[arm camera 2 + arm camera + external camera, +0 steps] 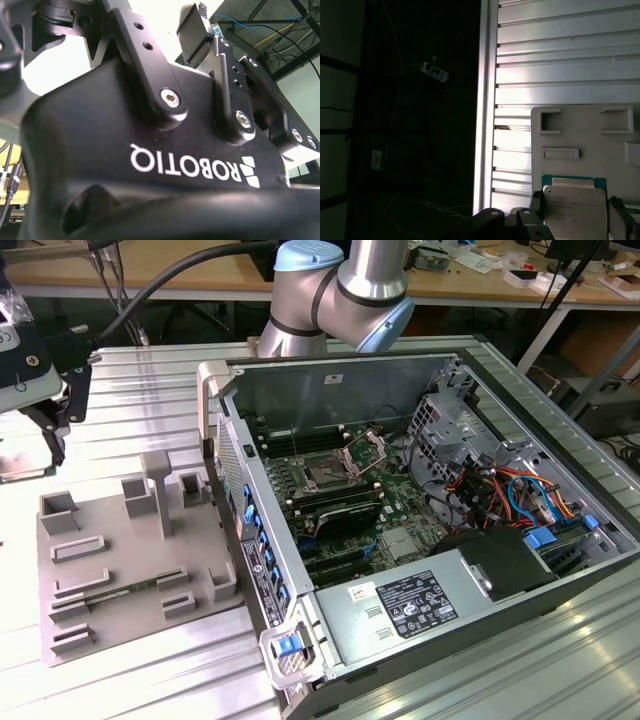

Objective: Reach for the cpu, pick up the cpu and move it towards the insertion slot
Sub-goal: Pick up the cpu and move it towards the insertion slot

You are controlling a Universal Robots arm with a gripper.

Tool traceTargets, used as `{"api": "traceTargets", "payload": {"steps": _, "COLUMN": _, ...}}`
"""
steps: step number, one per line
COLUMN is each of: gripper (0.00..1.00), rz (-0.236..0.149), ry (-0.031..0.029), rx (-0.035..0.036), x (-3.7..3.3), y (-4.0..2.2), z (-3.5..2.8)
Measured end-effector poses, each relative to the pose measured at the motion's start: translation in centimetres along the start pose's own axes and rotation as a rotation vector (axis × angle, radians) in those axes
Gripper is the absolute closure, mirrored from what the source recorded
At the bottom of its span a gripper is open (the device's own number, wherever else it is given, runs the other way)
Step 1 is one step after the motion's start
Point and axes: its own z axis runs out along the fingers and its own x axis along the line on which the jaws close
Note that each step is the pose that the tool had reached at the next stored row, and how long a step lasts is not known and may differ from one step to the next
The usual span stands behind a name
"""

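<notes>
Gripping the cpu (pixel 575 212) by two opposite edges, the tool (pixel 575 200) has its fingers (pixel 536 201) drawn in to the chip's width, one against each side, as the first wrist view shows. An edge grip suits a thin flat part. It leaves the top face untouched and keeps the chip level. The finger on the far side is partly cut off at the picture's border, so the hold appears firm but cannot be confirmed on both edges.

Position of the cpu: it sits between the fingers, above one end of the grey fixture (pixel 585 130). The fixture's recesses look small behind it, so the chip is judged to be clear of the fixture and not resting in a recess. The ribbed counter (pixel 545 50) lies beyond.

In the exterior view, the tool (pixel 55 435) hangs at the exterior view's far left, near the fixture's (pixel 130 540) end and over the counter (pixel 150 370). The slot (pixel 325 472) sits on the board inside the open case (pixel 420 570), well apart from the tool, toward the exterior view's right. Its bracket (pixel 365 448) stands raised, which leaves the socket's dark centre exposed to receive a chip.

Status: the cpu is in hand. It is nowhere near the slot, and the whole width of the fixture and the case wall lie between them.
</notes>
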Motion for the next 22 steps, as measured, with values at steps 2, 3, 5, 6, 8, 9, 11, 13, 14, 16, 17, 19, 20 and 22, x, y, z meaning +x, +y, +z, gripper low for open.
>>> {"api": "traceTargets", "payload": {"steps": 2, "gripper": 0.45, "rz": 0.0, "ry": -0.0001, "rx": -0.0001, "x": 0.0, "y": 0.01, "z": -0.13}}
{"api": "traceTargets", "payload": {"steps": 3, "gripper": 0.45, "rz": 0.0, "ry": -0.0001, "rx": -0.0001, "x": 0.0, "y": 0.01, "z": -0.19}}
{"api": "traceTargets", "payload": {"steps": 5, "gripper": 0.45, "rz": 0.0, "ry": 0.0, "rx": 0.0, "x": 0.0, "y": 0.01, "z": -0.34}}
{"api": "traceTargets", "payload": {"steps": 6, "gripper": 0.45, "rz": 0.0, "ry": 0.0, "rx": -0.0001, "x": 0.0, "y": 0.02, "z": -0.41}}
{"api": "traceTargets", "payload": {"steps": 8, "gripper": 0.45, "rz": 0.0, "ry": -0.0001, "rx": -0.0001, "x": 0.0, "y": 0.03, "z": -0.58}}
{"api": "traceTargets", "payload": {"steps": 9, "gripper": 0.45, "rz": 0.0, "ry": 0.0, "rx": -0.0001, "x": 0.0, "y": 0.03, "z": -0.65}}
{"api": "traceTargets", "payload": {"steps": 11, "gripper": 0.45, "rz": 0.0, "ry": 0.0, "rx": -0.0001, "x": 0.0, "y": 0.04, "z": -0.8}}
{"api": "traceTargets", "payload": {"steps": 13, "gripper": 0.45, "rz": 0.0, "ry": -0.0001, "rx": -0.0001, "x": 0.0, "y": 0.04, "z": -0.96}}
{"api": "traceTargets", "payload": {"steps": 14, "gripper": 0.45, "rz": 0.0, "ry": 0.0, "rx": 0.0, "x": 0.0, "y": 0.05, "z": -1.03}}
{"api": "traceTargets", "payload": {"steps": 16, "gripper": 0.45, "rz": 0.0, "ry": -0.0001, "rx": -0.0001, "x": 0.0, "y": 0.05, "z": -1.2}}
{"api": "traceTargets", "payload": {"steps": 17, "gripper": 0.45, "rz": 0.0, "ry": -0.0001, "rx": -0.0001, "x": 0.0, "y": 0.06, "z": -1.28}}
{"api": "traceTargets", "payload": {"steps": 19, "gripper": 0.45, "rz": 0.0, "ry": -0.0001, "rx": -0.0001, "x": 0.0, "y": 0.06, "z": -1.43}}
{"api": "traceTargets", "payload": {"steps": 20, "gripper": 0.45, "rz": 0.0, "ry": -0.0001, "rx": -0.0001, "x": 0.0, "y": 0.07, "z": -1.5}}
{"api": "traceTargets", "payload": {"steps": 22, "gripper": 0.45, "rz": 0.0, "ry": -0.0002, "rx": -0.0001, "x": 0.0, "y": 0.07, "z": -1.6}}
